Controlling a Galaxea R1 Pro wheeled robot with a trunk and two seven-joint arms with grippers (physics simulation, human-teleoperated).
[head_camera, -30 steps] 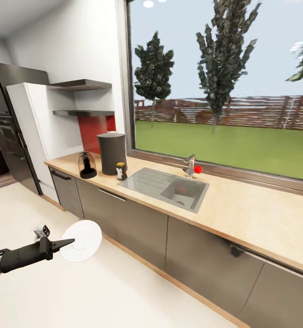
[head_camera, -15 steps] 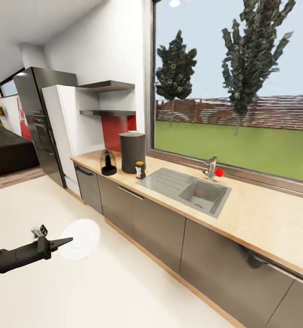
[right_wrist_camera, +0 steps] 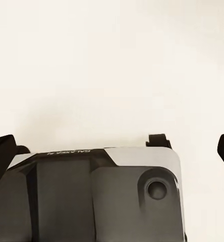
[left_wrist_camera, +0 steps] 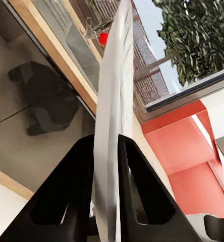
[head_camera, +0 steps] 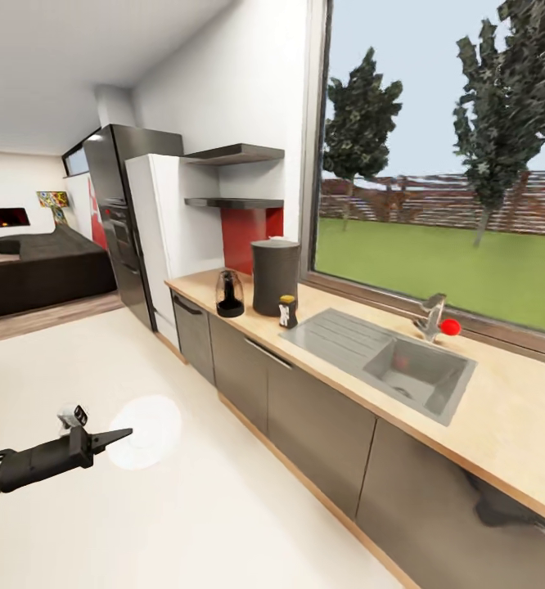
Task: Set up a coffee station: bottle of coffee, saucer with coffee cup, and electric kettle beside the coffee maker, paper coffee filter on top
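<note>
Kitchen with a big window; the tan surface (head_camera: 502,409) runs under it over dark grey cabinets, steel sink (head_camera: 387,356) set into it. Taking the coffee maker (head_camera: 275,276) as landmark: it stands upright on the surface near the wall end, below two wall shelves. Electric kettle (head_camera: 229,293) sits just beside it on the fridge side, small gap between them. Bottle of coffee (head_camera: 288,312), yellow cap, stands just in front of it on the sink side, close to the sink's drainer. Left gripper (head_camera: 119,435) hangs over the pale floor, well apart from the coffee maker, with the saucer (head_camera: 146,421) at its tip; left wrist view shows both fingers (left_wrist_camera: 81,176) clamped on the saucer's rim, plate edge-on between them. Right gripper (right_wrist_camera: 112,140): fingertips sit wide apart at the frame edges over bare floor, nothing between them.
</note>
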